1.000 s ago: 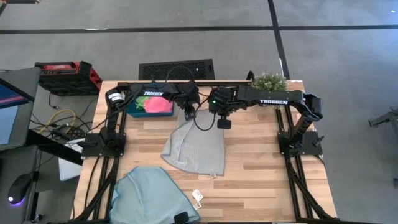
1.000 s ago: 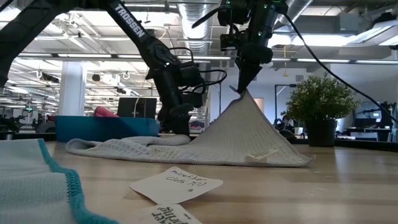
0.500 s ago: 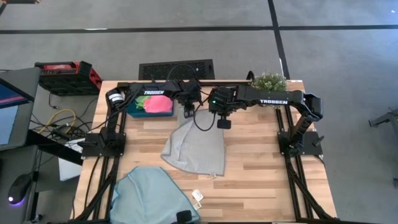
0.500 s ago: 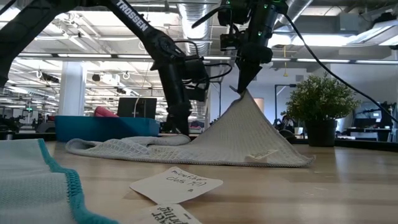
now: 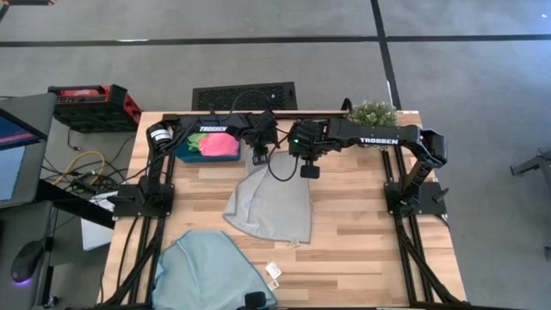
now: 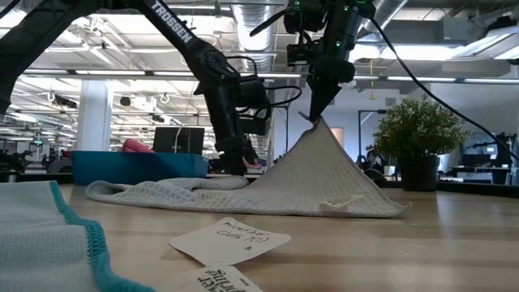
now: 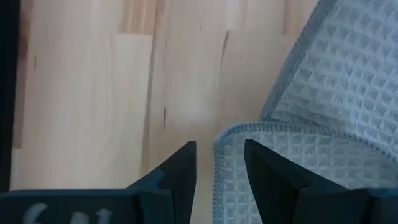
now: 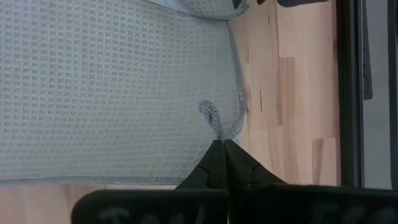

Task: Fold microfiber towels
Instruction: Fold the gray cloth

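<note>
Right gripper (image 6: 311, 116) pinches the grey towel (image 5: 271, 207) corner up like a tent, left gripper (image 7: 219, 167) hovers open over its edge.

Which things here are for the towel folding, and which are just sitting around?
For the job:
pale grey waffle-weave towel, pinched by the right gripper
light blue cloth
pink cloth and bright green cloth in the dark teal tray
open left gripper

Just lying about:
small potted green plant
white paper tags
</note>
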